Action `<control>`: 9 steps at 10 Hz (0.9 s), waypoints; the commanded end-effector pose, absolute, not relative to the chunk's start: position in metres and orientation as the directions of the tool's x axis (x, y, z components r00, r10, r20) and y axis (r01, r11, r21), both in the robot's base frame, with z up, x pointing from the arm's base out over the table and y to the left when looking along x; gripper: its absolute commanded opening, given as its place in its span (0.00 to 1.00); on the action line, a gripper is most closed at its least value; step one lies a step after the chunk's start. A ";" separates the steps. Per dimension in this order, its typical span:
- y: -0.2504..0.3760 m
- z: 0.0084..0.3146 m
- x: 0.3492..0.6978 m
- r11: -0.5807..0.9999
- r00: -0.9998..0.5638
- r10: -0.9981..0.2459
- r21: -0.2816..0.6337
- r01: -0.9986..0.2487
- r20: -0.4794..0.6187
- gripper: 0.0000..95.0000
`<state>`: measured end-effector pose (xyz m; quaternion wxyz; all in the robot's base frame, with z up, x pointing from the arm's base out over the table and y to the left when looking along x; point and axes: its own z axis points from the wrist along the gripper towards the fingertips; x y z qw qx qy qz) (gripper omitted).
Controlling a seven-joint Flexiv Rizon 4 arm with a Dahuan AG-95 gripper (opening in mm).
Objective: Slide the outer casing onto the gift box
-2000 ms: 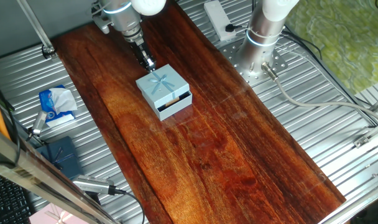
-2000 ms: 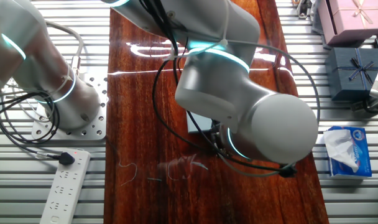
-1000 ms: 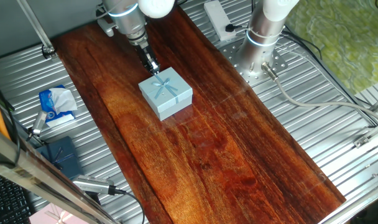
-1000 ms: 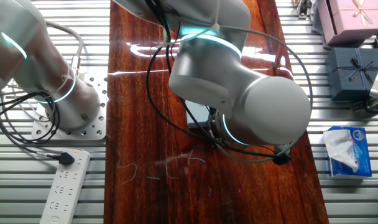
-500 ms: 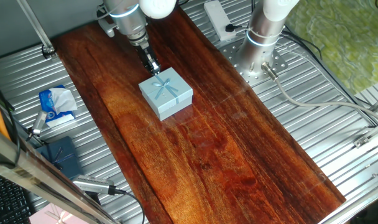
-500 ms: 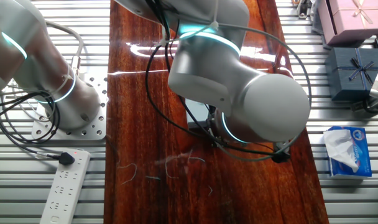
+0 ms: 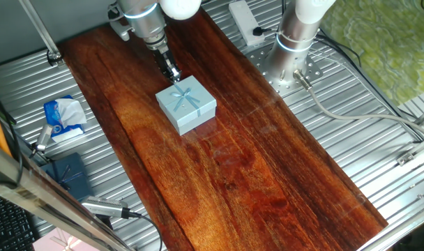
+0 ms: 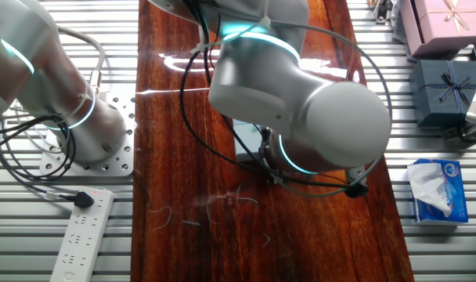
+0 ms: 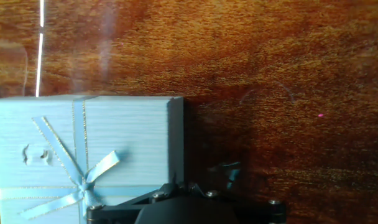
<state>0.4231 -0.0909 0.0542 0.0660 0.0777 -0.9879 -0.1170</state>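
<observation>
The outer casing [image 7: 186, 104], a light blue square sleeve with a pale ribbon bow on top, sits on the dark wooden board [image 7: 254, 167]. It looks like one closed cube. The gift box tray is hidden inside it. My gripper [image 7: 172, 74] points down at the casing's far edge, its fingers together in one dark tip, holding nothing. In the hand view the casing [image 9: 83, 149] fills the lower left, and the gripper's dark body [image 9: 183, 208] lies along the bottom edge. In the other fixed view the arm hides all but a sliver of the casing [image 8: 247, 145].
A tissue pack [image 7: 64, 117], a dark navy box [image 7: 67, 174] and a pink box [image 7: 58, 244] lie off the board's left side. A power strip [image 7: 243, 21] and the arm's base [image 7: 296, 42] stand at the far right.
Two seconds ago the tray stuck out of the casing's front. By a second ago the gripper had pushed the casing fully over it. Since then almost nothing has moved.
</observation>
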 end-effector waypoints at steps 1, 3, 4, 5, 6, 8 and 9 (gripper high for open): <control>-0.097 0.060 0.427 0.958 -0.977 -0.181 0.247 -0.148 0.117 0.00; -0.099 0.068 0.428 0.958 -0.976 -0.180 0.248 -0.146 0.122 0.00; -0.097 0.073 0.428 0.958 -0.976 -0.177 0.250 -0.141 0.125 0.00; -0.093 0.081 0.427 0.959 -0.977 -0.172 0.251 -0.135 0.130 0.00; -0.089 0.089 0.426 0.959 -0.977 -0.170 0.252 -0.133 0.129 0.00; -0.077 0.106 0.425 0.961 -0.979 -0.156 0.249 -0.120 0.132 0.00; -0.067 0.111 0.427 0.964 -0.980 -0.141 0.246 -0.104 0.142 0.00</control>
